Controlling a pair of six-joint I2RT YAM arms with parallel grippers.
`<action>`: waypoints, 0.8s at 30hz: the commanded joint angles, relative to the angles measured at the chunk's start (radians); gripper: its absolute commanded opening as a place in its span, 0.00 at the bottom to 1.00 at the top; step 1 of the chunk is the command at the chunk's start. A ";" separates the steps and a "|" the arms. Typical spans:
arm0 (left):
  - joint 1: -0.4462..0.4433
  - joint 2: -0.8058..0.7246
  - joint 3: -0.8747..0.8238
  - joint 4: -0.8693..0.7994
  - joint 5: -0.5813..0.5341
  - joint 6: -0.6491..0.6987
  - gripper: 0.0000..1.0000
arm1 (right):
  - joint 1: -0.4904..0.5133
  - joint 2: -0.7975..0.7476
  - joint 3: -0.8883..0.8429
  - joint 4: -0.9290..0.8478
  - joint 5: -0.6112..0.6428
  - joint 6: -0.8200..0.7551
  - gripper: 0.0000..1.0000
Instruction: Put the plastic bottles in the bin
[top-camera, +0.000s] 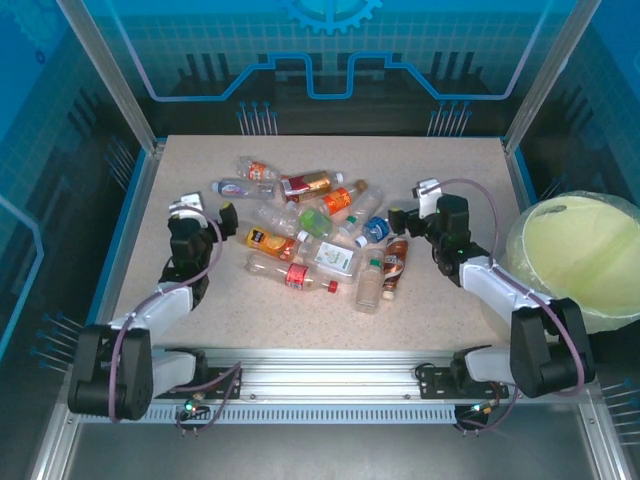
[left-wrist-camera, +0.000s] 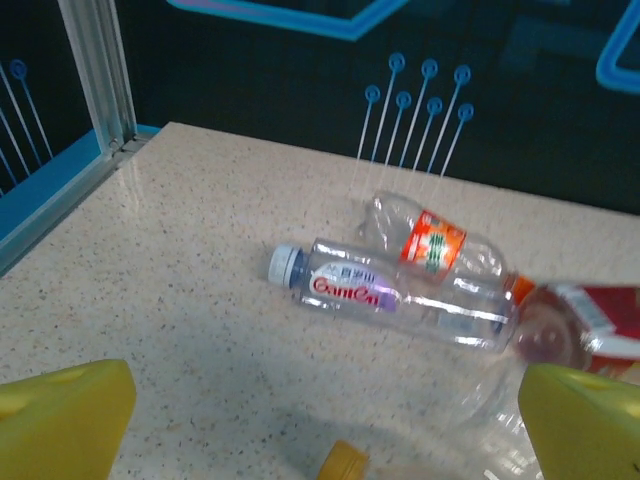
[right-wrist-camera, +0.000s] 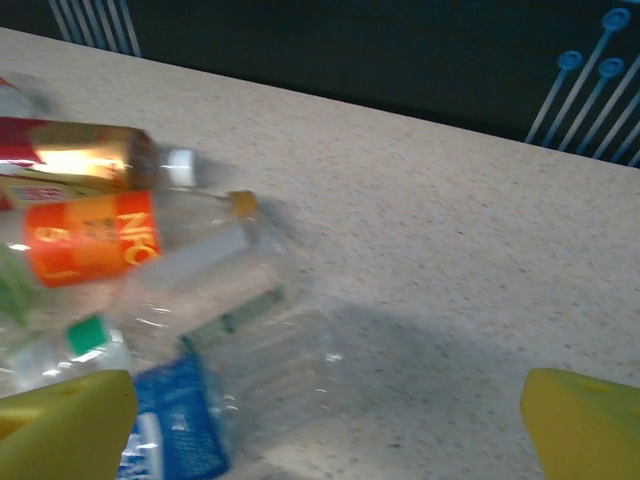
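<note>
From the top camera, the plastic bottles (top-camera: 310, 240) lie in a loose heap on their sides at the middle of the speckled table (top-camera: 200, 160), and the bin (top-camera: 590, 260), lined with a pale yellow-green bag, stands off the table's right edge beside the right arm. The left gripper (top-camera: 207, 208) sits just left of the heap with its jaws spread wide and nothing in them. The right gripper (top-camera: 412, 203) sits just right of the heap, near a brown bottle (top-camera: 395, 262), equally wide and empty. In the left wrist view, the two yellow fingers (left-wrist-camera: 60, 420) stand at the bottom corners, far apart. Ahead of them, apart from the fingers, lies a clear bottle with red lettering (left-wrist-camera: 380, 290), an orange-labelled bottle (left-wrist-camera: 430, 245) touching it behind, and a red-labelled one (left-wrist-camera: 600, 320) at the right edge. In the right wrist view, the fingers (right-wrist-camera: 585, 425) are likewise wide with bare table between them. A blue-labelled bottle (right-wrist-camera: 175, 420) lies just beside the left-hand finger, with an orange-labelled one (right-wrist-camera: 90, 235) and a crumpled clear one (right-wrist-camera: 230, 300) further ahead on the left.
</note>
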 joint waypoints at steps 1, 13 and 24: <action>-0.005 -0.062 0.067 -0.222 -0.022 -0.171 0.99 | 0.060 -0.022 0.133 -0.272 0.035 0.123 1.00; -0.005 -0.183 0.155 -0.526 0.108 -0.510 0.99 | 0.082 0.071 0.296 -0.746 0.136 0.676 1.00; -0.004 -0.205 0.146 -0.545 0.126 -0.518 0.99 | 0.109 0.168 0.240 -0.709 0.069 0.720 0.92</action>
